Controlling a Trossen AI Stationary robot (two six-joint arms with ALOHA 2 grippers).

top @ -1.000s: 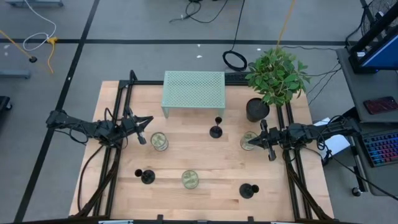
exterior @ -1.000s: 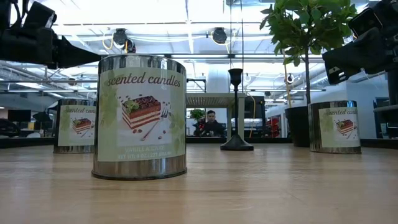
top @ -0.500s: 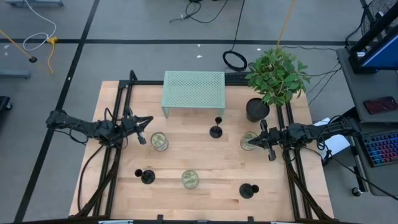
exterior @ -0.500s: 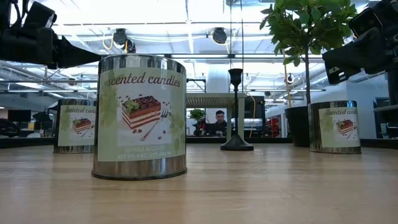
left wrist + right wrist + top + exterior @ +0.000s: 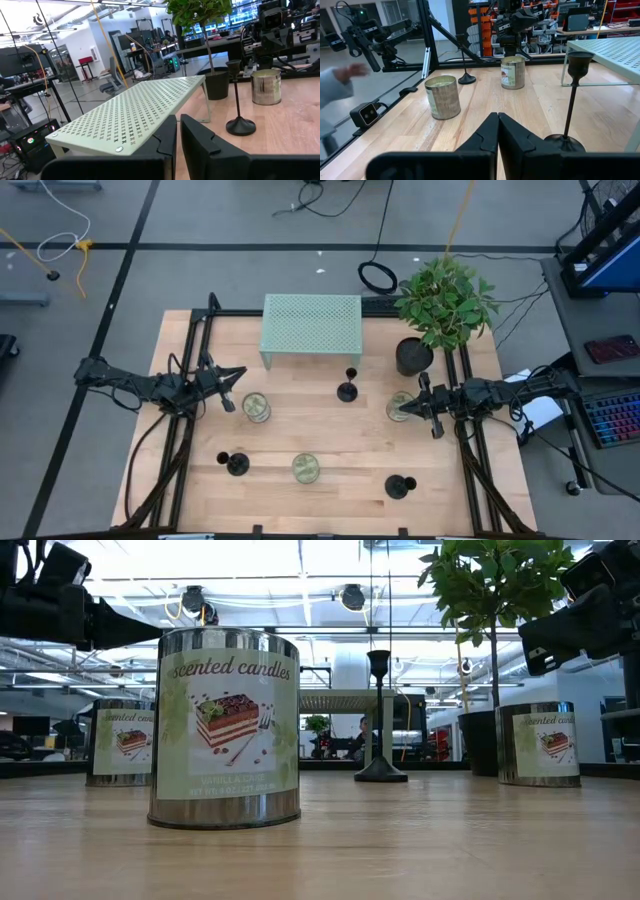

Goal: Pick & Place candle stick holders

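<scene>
Three black candle stick holders stand upright on their round bases on the wooden table: one in the middle at the far side (image 5: 347, 388), one near left (image 5: 236, 464), one near right (image 5: 400, 486). The middle one also shows in the low view (image 5: 380, 720), the left wrist view (image 5: 239, 100) and the right wrist view (image 5: 572, 100). My left gripper (image 5: 236, 386) hovers shut and empty at the table's left (image 5: 177, 131). My right gripper (image 5: 421, 404) hovers shut and empty at the table's right (image 5: 498, 125).
Three scented-candle tins stand on the table (image 5: 256, 407) (image 5: 306, 469) (image 5: 400, 407). A pale green perforated shelf (image 5: 311, 325) stands at the far edge, with a potted plant (image 5: 413, 357) to its right. A person's blurred hand and sleeve (image 5: 340, 82) show beyond the table.
Neither arm nor anything on the table has moved. A person far off in the room behind the table has shifted a little.
</scene>
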